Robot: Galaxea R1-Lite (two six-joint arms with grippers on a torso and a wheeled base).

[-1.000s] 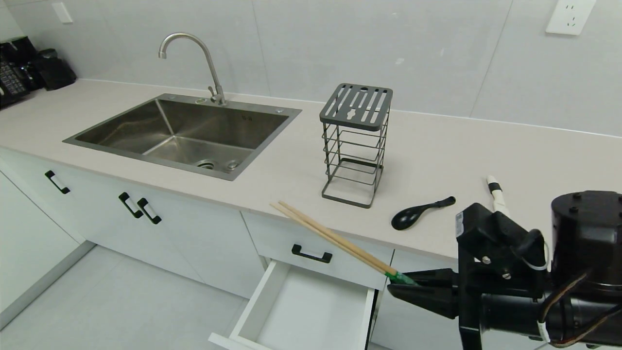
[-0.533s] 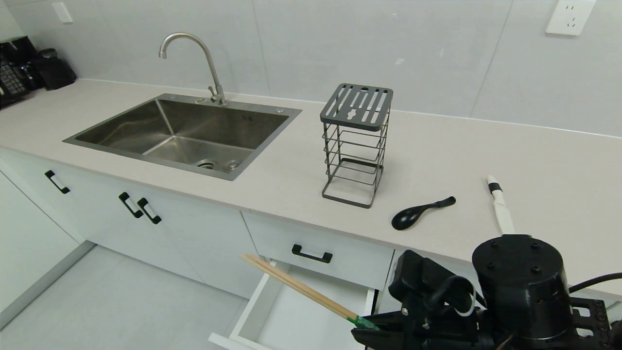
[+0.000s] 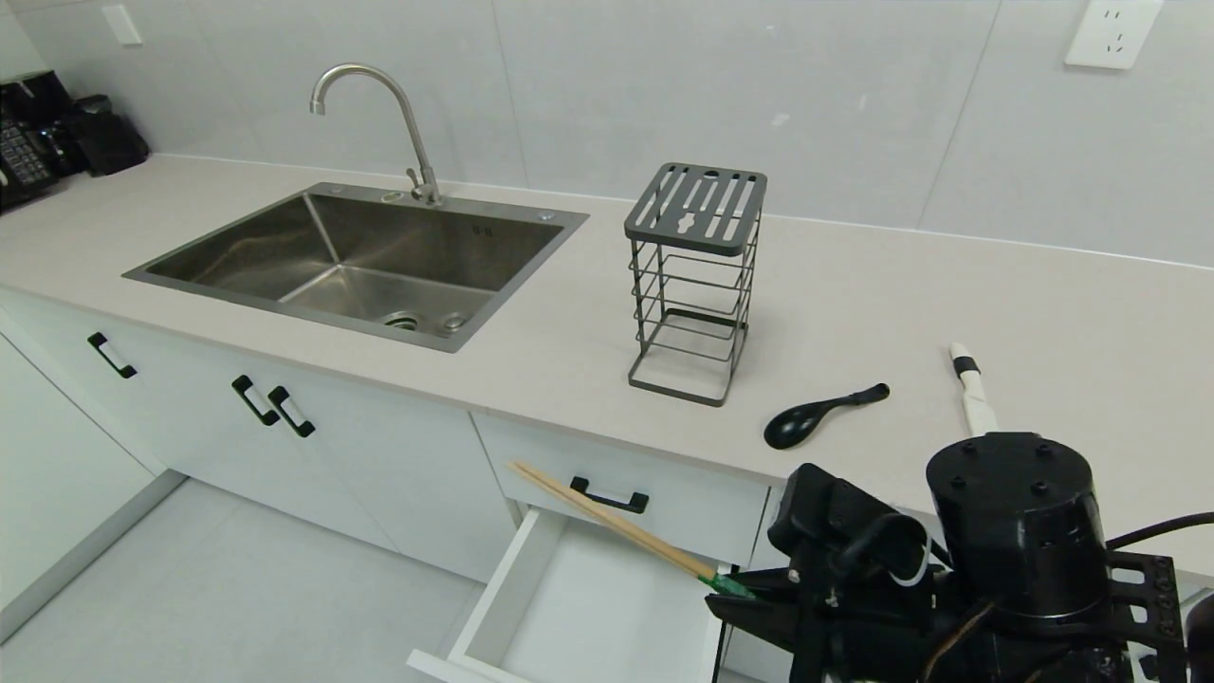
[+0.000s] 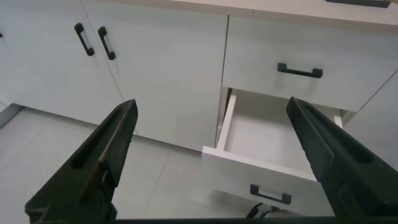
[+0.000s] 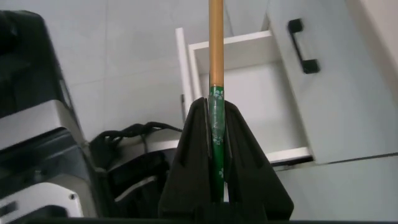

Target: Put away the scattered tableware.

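My right gripper (image 3: 749, 598) is shut on the green-tipped end of a pair of wooden chopsticks (image 3: 616, 520). It holds them slanting above the open white drawer (image 3: 517, 579) below the counter edge. In the right wrist view the chopsticks (image 5: 215, 43) stick out from the shut gripper (image 5: 216, 143) over the drawer (image 5: 249, 93). A black spoon (image 3: 806, 417) and a white utensil with a black band (image 3: 972, 394) lie on the counter to the right. My left gripper (image 4: 217, 162) is open and holds nothing, in front of the cabinets with the drawer (image 4: 267, 137) beyond it.
A dark wire rack (image 3: 697, 275) stands mid-counter, left of the spoon. A steel sink (image 3: 360, 261) with a tap lies to the left. Above the open drawer is a shut drawer with a black handle (image 3: 609, 496). Black appliances sit at the far left.
My right arm has come down a little and moved slightly left with the chopsticks, above the open drawer. In the last half second the chopsticks shifted slightly up and right.
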